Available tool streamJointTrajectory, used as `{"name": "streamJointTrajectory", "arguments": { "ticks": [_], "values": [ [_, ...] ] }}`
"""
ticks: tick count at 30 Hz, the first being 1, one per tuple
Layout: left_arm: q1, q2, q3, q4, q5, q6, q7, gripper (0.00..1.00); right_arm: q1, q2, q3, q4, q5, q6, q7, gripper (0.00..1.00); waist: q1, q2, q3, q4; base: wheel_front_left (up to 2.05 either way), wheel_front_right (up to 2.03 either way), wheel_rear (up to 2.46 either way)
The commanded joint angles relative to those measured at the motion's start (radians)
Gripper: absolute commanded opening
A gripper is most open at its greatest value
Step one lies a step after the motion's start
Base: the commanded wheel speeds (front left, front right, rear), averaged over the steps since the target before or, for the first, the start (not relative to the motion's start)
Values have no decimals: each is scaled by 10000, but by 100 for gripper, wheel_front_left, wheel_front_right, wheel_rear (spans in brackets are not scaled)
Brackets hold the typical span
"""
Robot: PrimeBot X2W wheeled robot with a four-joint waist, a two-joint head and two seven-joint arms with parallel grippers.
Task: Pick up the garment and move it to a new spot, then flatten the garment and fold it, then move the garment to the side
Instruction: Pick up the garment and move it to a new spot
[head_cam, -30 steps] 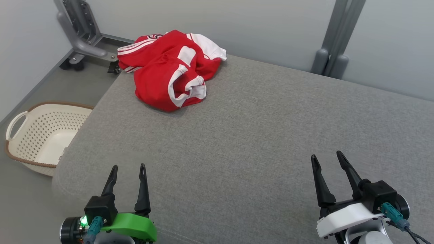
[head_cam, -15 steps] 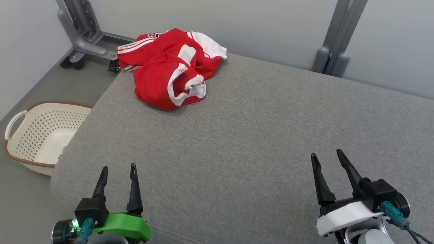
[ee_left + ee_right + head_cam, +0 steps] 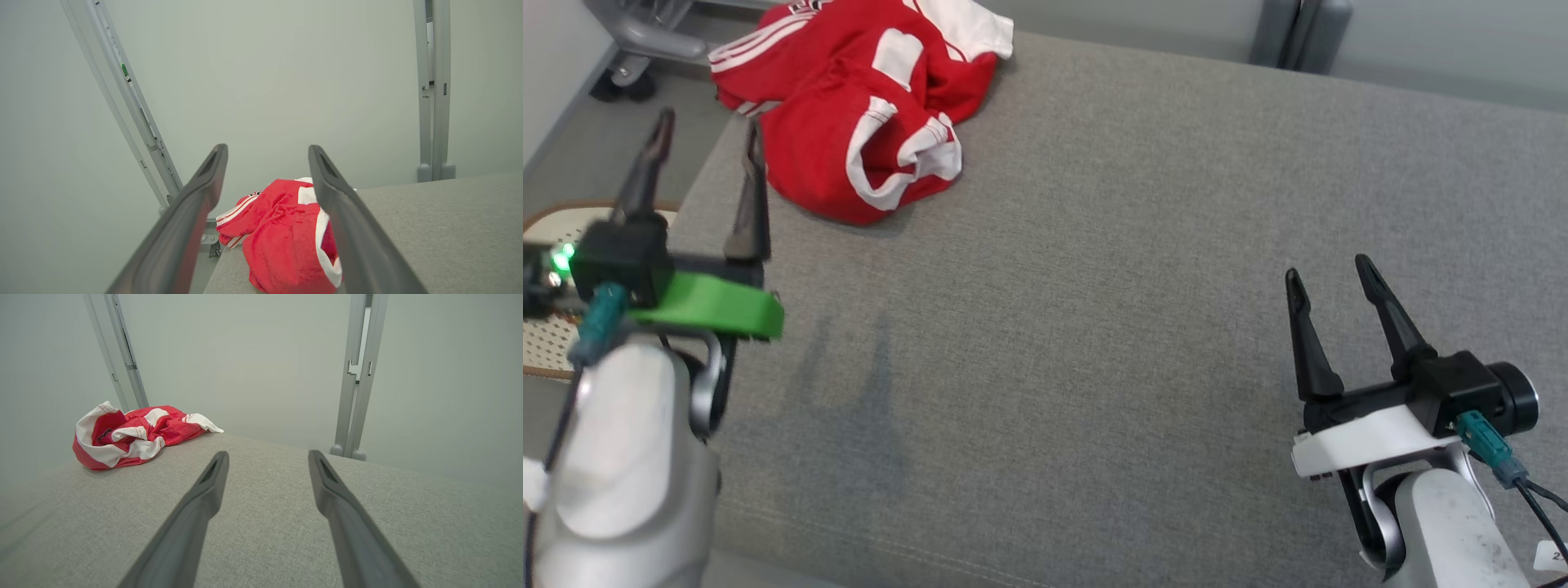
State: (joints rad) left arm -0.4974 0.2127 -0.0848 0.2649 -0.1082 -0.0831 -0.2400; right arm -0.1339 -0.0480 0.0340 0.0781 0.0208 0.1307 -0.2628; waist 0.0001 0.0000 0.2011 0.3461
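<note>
The crumpled red-and-white jersey garment (image 3: 849,122) lies at the far left corner of the grey fabric surface (image 3: 1094,286). The left hand (image 3: 711,122), fingers wide, hovers just beside it; the right hand (image 3: 1326,267), also wide, is well apart. Best straddle a raised fold before closing.

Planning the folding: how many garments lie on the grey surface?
1: a crumpled red-and-white garment at the far left corner of the grey surface; the heap could hide another.

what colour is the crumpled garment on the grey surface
Red with white panels and white stripes; the garment shows best in the head view.
</note>
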Motion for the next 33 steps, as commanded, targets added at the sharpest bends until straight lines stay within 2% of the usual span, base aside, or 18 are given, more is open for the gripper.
{"name": "streamJointTrajectory", "arguments": {
  "ticks": [1, 6, 11, 14, 19, 23, 24, 25, 26, 33],
  "values": [
    [-703, 195, -82, 241, 77, -114, 166, 100, -262, -41, -15, -70, -104, 1, -31, 100, -1, 0, 1187, -695, 0, 0, 0],
    [-2738, 827, -439, 1737, -74, -371, 1221, 100, -828, -41, 161, -187, -277, 1, -31, 100, -1, 0, 2071, -1250, 0, 0, 0],
    [-3714, 1161, -1069, 3413, -684, -461, 2609, 100, -1074, -43, 222, -261, -386, 1, -33, 100, -1, 0, 2586, -1698, 0, 0, 0],
    [-3957, 1388, -1833, 4088, -1342, -467, 3200, 100, -1092, -40, 127, -298, -475, 1, -31, 100, -1, 0, 2794, -1819, 0, 0, 0],
    [-4116, 1757, -2080, 5166, -1778, -460, 3187, 100, -1211, -35, 123, -448, -527, 1, -31, 100, -1, 0, 3006, -1939, 0, 0, 0],
    [-4276, 1854, -1870, 6046, -1798, 16, 2817, 100, -1189, -35, 176, -507, -523, 1, -31, 100, -1, 0, 2985, -1978, 0, 0, 0],
    [-4306, 1833, -1835, 6181, -1833, 67, 2671, 44, -1188, -35, 186, -515, -531, 1, -31, 100, -1, 0, 2961, -1974, 0, 0, 0],
    [-4331, 1804, -1810, 6352, -1848, 132, 2467, 11, -1169, -35, 186, -512, -546, 1, -31, 100, -1, 0, 2901, -1957, 0, 0, 0],
    [-4347, 1806, -1823, 6471, -1825, 152, 2325, 0, -1137, -35, 177, -498, -552, 1, -31, 100, -1, 0, 2848, -1943, 0, 0, 0],
    [-4745, 1886, -2074, 6977, -1547, 66, 1120, 0, -924, -35, 282, -303, -286, 1, -31, 100, -1, 0, 1871, -1892, 0, 0, 0]
  ]
}}
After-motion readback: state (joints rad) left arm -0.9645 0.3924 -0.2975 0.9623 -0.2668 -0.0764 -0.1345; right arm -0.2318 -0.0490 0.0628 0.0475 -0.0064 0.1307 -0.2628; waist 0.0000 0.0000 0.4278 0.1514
